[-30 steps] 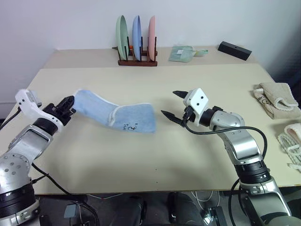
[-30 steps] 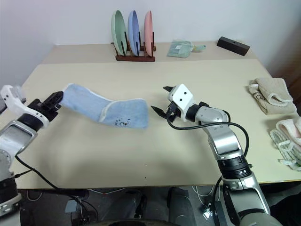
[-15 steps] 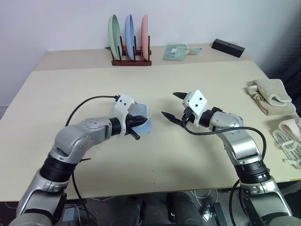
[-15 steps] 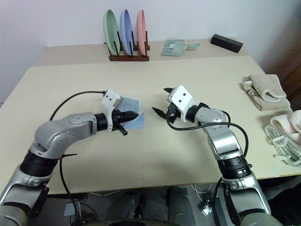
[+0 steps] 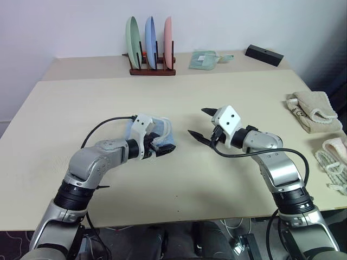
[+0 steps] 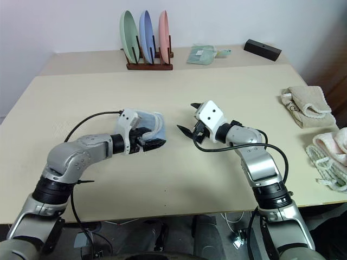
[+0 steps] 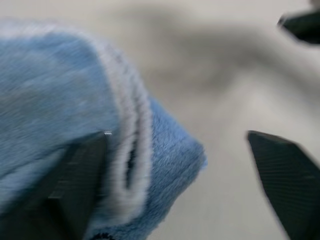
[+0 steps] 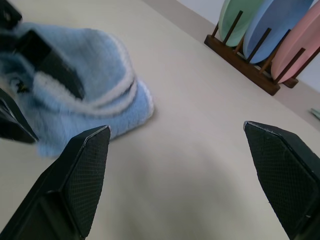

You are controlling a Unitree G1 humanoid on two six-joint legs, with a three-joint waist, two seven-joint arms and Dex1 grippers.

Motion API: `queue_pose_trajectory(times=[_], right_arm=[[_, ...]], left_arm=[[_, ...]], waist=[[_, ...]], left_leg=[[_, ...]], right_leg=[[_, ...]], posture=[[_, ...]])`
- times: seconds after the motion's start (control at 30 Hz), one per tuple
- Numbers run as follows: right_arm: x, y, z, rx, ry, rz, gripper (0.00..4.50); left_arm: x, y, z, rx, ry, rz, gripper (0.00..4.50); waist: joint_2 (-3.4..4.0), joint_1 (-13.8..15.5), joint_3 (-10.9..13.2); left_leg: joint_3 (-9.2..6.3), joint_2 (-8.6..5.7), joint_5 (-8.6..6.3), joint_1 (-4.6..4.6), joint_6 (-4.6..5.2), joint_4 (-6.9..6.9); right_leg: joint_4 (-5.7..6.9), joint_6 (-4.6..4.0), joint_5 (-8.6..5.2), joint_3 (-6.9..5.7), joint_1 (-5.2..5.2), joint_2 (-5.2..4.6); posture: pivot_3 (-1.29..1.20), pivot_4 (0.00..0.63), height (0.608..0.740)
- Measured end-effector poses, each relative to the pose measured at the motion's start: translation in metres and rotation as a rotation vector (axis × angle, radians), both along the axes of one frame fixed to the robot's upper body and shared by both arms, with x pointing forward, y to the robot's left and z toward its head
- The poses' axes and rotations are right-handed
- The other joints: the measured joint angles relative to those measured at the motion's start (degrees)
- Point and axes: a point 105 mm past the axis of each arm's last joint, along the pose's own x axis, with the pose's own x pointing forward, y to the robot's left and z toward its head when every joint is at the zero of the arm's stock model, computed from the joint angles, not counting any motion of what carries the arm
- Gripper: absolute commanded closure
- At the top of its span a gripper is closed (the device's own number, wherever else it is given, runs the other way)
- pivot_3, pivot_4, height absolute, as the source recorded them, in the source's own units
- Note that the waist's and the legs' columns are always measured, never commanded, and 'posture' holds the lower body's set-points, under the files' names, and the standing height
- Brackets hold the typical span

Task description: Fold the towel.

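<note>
Towel lies doubled on the tabletop; my left end effector spread beside it to release the fold, right end effector spread nearby.

right gripper gapes wide; folded blue towel near left gripper.

**Soft, even light; left wrist view blurred**

The head views are bright and evenly lit, with diffuse light from above. Shadows on the table are faint and soft-edged; a pale one lies under the right gripper at centre frame. No glare shows on the matte tabletop. The left wrist view is smeared throughout: the towel and the background lack sharp edges. The right wrist view is sharper, though its near fingers look slightly soft.
</note>
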Motion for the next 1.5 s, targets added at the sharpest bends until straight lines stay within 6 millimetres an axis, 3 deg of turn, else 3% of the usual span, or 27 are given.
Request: queue_pose_trajectory(times=[0.13,0.17,0.2,0.27,0.3,0.4,0.47,0.57,0.63,0.73,0.87,1.23,1.33,1.5], right_arm=[[0.001,0.000,0.003,-0.003,-0.004,0.007,0.12],[0.000,0.001,0.004,-0.002,-0.002,0.010,0.38],[0.000,0.002,0.004,0.002,0.002,0.015,0.68],[0.000,0.003,0.004,0.010,0.019,0.022,1.41],[0.001,0.003,0.003,0.013,0.028,0.020,1.95],[0.004,0.020,0.010,0.069,0.048,0.054,3.52],[0.006,0.039,0.020,0.129,0.058,0.098,4.48],[0.008,0.069,0.022,0.171,0.095,0.158,4.48],[0.008,0.087,0.010,0.166,0.148,0.195,4.48],[0.012,0.104,-0.027,0.116,0.284,0.199,4.48],[0.014,0.105,-0.075,-0.002,0.394,0.164,4.48],[0.016,0.106,-0.078,0.003,0.349,0.154,4.48],[0.014,0.093,-0.065,0.085,0.366,0.144,3.62],[0.007,0.065,-0.026,0.197,0.371,0.121,1.19]], left_arm=[[-0.011,0.022,0.023,-0.060,-0.070,0.005,0.04],[-0.014,0.027,0.026,-0.069,-0.078,0.009,0.01],[-0.018,0.033,0.029,-0.079,-0.083,0.012,0.26],[-0.024,0.048,0.036,-0.091,-0.115,0.030,0.90],[-0.024,0.056,0.043,-0.099,-0.145,0.055,1.44],[-0.008,0.084,0.057,-0.093,-0.217,0.211,2.97],[0.004,0.102,0.048,-0.004,-0.229,0.314,3.93],[0.020,0.101,0.027,0.049,-0.208,0.351,3.93],[0.025,0.095,0.014,0.075,-0.192,0.340,3.93],[0.030,0.080,-0.010,0.161,-0.178,0.283,3.93],[0.031,0.078,-0.032,0.198,-0.153,0.270,3.93],[0.025,0.081,-0.042,0.167,-0.180,0.288,3.93],[0.022,0.085,-0.033,0.097,-0.203,0.327,3.98],[0.009,0.101,-0.005,0.098,-0.304,0.364,3.98]], waist=[[0.01,0.1,0.0],[0.01,0.1,0.0],[0.01,0.1,0.0],[0.01,0.1,0.0],[0.01,0.1,0.0],[0.01,0.2,0.0],[0.02,0.1,0.0],[0.00,0.2,0.0],[-0.03,0.2,0.0],[-0.03,-0.1,0.0],[-0.02,-0.4,0.0],[0.10,-1.1,-0.2],[0.09,-1.1,-0.2],[0.09,-1.3,-0.2]], left_leg=[[0.00,0.01,0.00,0.01,0.00,-0.04],[0.00,0.01,0.00,0.01,0.00,-0.04],[0.01,0.01,0.00,0.01,0.00,-0.04],[0.01,0.01,0.00,0.01,0.00,-0.04],[0.01,0.01,0.00,0.01,0.00,-0.04],[0.00,0.01,0.04,0.05,-0.07,-0.04],[0.02,0.02,0.04,0.11,-0.07,-0.10],[-0.01,0.01,0.05,0.09,-0.07,-0.24],[-0.03,0.00,0.05,0.02,-0.06,-0.27],[0.01,-0.02,0.05,0.03,-0.05,-0.35],[0.01,0.01,0.06,-0.01,-0.07,-0.38],[-0.01,0.02,0.07,0.48,-0.10,-0.40],[-0.02,0.02,0.08,0.10,-0.10,-0.33],[0.00,0.06,0.08,-0.03,-0.11,-0.40]], right_leg=[[-0.01,0.00,0.00,0.00,-0.01,0.01],[-0.01,0.00,0.00,0.00,0.00,0.00],[-0.01,0.00,0.00,0.00,0.00,0.00],[-0.01,-0.01,0.00,0.00,-0.01,0.01],[-0.01,-0.01,0.00,0.00,-0.01,0.01],[0.00,-0.05,0.02,-0.01,0.02,0.02],[0.00,-0.05,0.03,0.00,0.04,0.02],[-0.07,-0.06,0.03,-0.01,0.01,0.02],[-0.11,-0.06,0.03,-0.03,-0.05,0.02],[-0.15,-0.06,0.03,-0.02,-0.10,0.00],[-0.09,-0.06,0.03,-0.02,-0.21,0.01],[-0.07,-0.06,0.03,0.00,0.27,0.03],[-0.07,-0.06,0.03,-0.01,-0.05,0.02],[-0.06,-0.07,0.03,0.00,-0.25,0.04]], posture=[[0.00,0.150,0.740],[0.00,0.150,0.740],[0.00,0.150,0.740],[0.00,0.150,0.740],[0.00,0.150,0.740],[0.00,0.150,0.740],[0.00,0.150,0.740],[0.00,0.150,0.740],[0.00,0.150,0.740],[0.00,0.150,0.740],[0.00,0.150,0.740],[0.00,0.150,0.740],[0.00,0.150,0.740],[0.00,0.150,0.740]])
